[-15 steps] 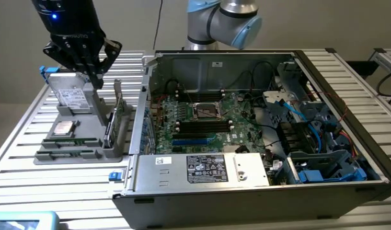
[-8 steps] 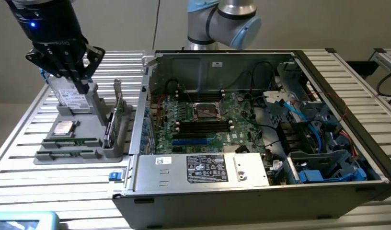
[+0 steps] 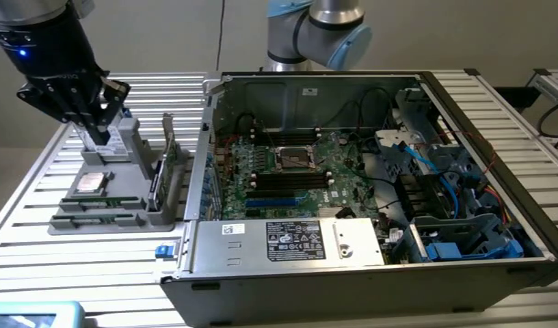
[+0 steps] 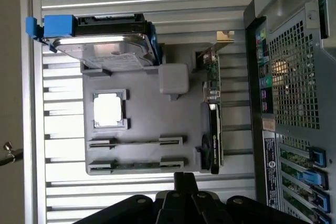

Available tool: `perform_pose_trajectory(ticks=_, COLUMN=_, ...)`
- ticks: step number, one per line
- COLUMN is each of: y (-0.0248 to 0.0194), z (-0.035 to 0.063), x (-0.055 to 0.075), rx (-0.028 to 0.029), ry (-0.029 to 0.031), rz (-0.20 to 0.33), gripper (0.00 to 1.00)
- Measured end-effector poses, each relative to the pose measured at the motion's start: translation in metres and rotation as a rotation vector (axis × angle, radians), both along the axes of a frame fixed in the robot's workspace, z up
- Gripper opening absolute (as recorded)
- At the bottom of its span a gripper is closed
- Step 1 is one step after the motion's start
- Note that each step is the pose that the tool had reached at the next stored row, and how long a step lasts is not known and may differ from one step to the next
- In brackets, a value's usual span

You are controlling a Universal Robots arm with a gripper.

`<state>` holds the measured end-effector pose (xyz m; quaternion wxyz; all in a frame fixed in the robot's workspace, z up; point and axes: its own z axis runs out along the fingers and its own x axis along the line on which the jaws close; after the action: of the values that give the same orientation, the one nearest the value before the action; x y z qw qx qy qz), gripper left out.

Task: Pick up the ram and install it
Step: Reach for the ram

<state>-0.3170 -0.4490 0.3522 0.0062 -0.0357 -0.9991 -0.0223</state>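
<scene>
Lying in its tray [image 3: 130, 183], the ram [image 3: 101, 203] runs across the exterior view; gripper [image 3: 98, 139] closed, empty.

Setting: robotics lab, assembly test bench. Evidence: slatted aluminium tabletop [image 3: 42, 260]; industrial robot arm [image 3: 316, 31] standing behind an opened desktop computer case [image 3: 288, 92] with its motherboard [image 3: 288, 181] exposed; grey moulded fixture tray [image 3: 128, 181] holding loose computer parts in fitted slots.
</scene>
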Motion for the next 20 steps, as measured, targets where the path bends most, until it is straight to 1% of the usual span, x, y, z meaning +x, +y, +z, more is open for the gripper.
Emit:
perform_pose_trajectory(ticks=8, y=-0.0047, z=-0.0145, x=-0.022, rx=0.0001, ry=0.0063, rz=0.0, gripper=0.11)
perform_pose_trajectory(ticks=14, y=-0.006, z=-0.0217, x=-0.036, rx=-0.0013, ry=0.011, rz=0.001, gripper=0.11)
perform_pose_trajectory(ticks=17, y=-0.006, z=-0.0242, x=-0.044, rx=-0.0043, ry=0.011, rz=0.007, gripper=0.11)
perform_pose_trajectory(ticks=20, y=-0.0058, z=-0.0261, x=-0.049, rx=-0.0089, ry=0.0109, rz=0.02, gripper=0.11)
